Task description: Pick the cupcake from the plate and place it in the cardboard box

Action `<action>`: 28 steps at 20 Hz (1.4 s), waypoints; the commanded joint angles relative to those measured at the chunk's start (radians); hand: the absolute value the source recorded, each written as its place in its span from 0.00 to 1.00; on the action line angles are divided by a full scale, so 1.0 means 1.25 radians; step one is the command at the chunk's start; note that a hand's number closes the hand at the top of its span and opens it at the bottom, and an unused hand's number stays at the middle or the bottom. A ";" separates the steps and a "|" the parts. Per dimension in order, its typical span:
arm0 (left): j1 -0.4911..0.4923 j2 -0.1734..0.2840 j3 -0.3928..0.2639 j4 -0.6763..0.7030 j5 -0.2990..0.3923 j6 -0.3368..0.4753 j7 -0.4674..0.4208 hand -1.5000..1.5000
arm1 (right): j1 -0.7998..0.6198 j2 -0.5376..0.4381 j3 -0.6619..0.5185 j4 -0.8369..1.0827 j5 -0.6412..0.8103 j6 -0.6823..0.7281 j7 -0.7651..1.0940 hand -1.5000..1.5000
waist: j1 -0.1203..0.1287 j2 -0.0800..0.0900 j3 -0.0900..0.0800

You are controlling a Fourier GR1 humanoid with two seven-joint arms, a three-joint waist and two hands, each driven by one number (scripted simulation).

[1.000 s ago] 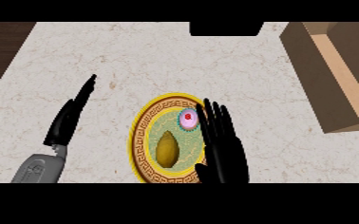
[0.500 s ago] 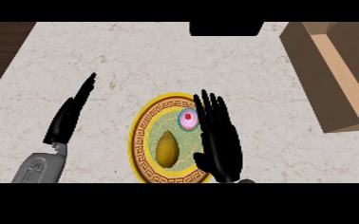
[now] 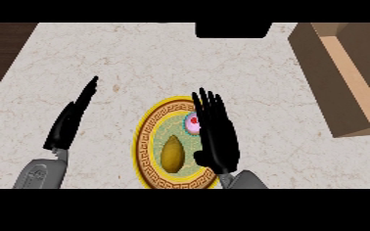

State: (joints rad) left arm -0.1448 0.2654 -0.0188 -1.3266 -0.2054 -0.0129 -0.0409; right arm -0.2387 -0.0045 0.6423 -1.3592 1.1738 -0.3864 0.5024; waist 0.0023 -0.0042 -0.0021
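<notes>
Pink-topped cupcake [image 3: 193,123] sits on the yellow plate [image 3: 148,132], half hidden by the right hand [image 3: 217,137], whose straight fingers hold nothing. This looks like the reach; next, curl round it, then carry it right to the box [image 3: 339,78]. The left hand [image 3: 71,122] rests open.

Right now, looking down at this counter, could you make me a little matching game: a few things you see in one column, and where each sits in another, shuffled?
Things:
1. cupcake
2. pear
3. cardboard box
4. left hand

Places:
A. right edge of the counter
B. on the counter left of the plate, fingers straight
C. middle of the plate
D. plate's upper right, beside the right hand

Pairs: 1-D, 2-C, 3-A, 4-B
</notes>
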 commanded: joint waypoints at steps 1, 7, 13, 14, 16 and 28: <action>-0.015 -0.010 0.015 0.034 -0.013 0.001 -0.031 0.50 | -0.047 0.002 -0.092 0.098 -0.056 -0.019 -0.104 0.00 | 0.000 0.004 0.002; 0.016 -0.023 0.014 -0.046 -0.028 -0.015 0.023 0.50 | -0.070 0.004 -0.004 0.142 -0.071 -0.055 -0.044 0.00 | 0.003 0.004 0.002; 0.001 -0.034 0.006 -0.021 -0.046 -0.005 0.025 0.50 | -0.088 0.003 0.046 0.164 0.109 -0.142 0.021 1.00 | 0.002 0.003 0.002; 0.035 -0.016 0.022 -0.027 -0.029 -0.022 -0.017 0.50 | -0.121 0.003 0.055 0.216 0.106 -0.186 0.047 1.00 | 0.009 0.004 0.002; 0.040 -0.061 -0.011 -0.063 -0.054 0.008 0.035 0.50 | -0.097 0.003 0.026 0.175 0.139 -0.200 0.031 1.00 | 0.003 0.003 0.002; 0.024 -0.034 0.038 -0.006 -0.046 -0.016 -0.014 0.50 | -0.038 -0.123 0.019 0.028 0.111 -0.105 -0.005 1.00 | -0.004 0.003 0.001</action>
State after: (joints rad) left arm -0.1238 0.2178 0.0158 -1.3544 -0.2568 -0.0413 -0.0334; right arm -0.3092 -0.0453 0.6807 -1.2550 1.4414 -0.6208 0.6056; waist 0.0004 -0.0028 -0.0006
